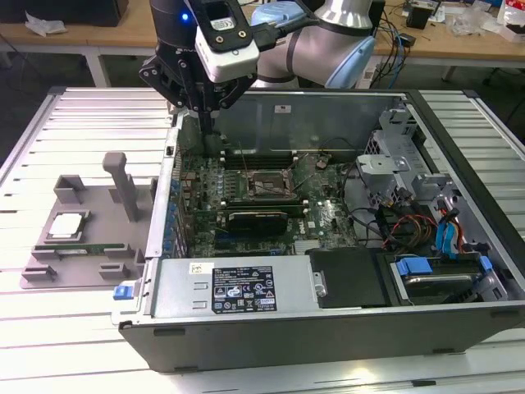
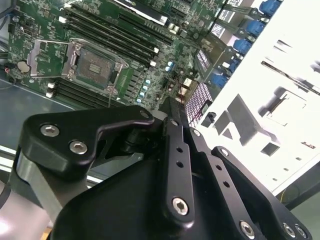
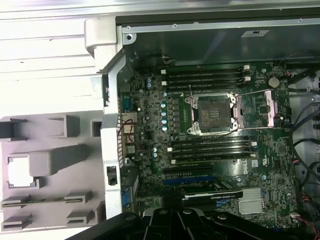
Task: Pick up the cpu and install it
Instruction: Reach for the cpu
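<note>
The silver-grey robot arm with pale blue joint caps (image 1: pixel 332 37) bends across the upper middle of the exterior view. At upper left its black two-fingered gripper (image 1: pixel 204 121) points straight down. In the second wrist view its fingers (image 2: pixel 175 165) meet at the tips, gripping nothing.

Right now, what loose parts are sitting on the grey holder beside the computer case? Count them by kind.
cpu: 1
memory stick: 1
Total: 2
</note>
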You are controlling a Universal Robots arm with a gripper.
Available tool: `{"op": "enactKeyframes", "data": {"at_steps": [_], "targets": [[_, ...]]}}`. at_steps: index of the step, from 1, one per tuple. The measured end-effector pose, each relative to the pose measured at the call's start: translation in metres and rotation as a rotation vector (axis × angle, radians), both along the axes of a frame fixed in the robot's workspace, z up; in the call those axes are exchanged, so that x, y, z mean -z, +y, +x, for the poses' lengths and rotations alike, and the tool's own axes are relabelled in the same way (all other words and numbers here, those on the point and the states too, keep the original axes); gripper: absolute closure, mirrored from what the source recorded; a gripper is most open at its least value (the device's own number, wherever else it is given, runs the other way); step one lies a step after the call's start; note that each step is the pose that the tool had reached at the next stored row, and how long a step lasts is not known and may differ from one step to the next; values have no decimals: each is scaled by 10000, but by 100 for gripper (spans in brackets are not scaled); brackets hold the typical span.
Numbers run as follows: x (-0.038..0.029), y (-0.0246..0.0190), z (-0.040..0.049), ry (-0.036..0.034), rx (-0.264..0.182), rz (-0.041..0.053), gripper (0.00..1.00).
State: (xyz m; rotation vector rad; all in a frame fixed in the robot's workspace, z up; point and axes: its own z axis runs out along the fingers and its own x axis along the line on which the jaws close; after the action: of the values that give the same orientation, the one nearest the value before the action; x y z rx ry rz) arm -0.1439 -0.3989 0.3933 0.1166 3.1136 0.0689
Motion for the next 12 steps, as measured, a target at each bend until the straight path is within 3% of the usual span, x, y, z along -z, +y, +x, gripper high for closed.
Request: {"op": "enactKeyframes", "data": {"at_steps": [12], "targets": [[0, 0, -211, -6, 0, 0, 89]]}}
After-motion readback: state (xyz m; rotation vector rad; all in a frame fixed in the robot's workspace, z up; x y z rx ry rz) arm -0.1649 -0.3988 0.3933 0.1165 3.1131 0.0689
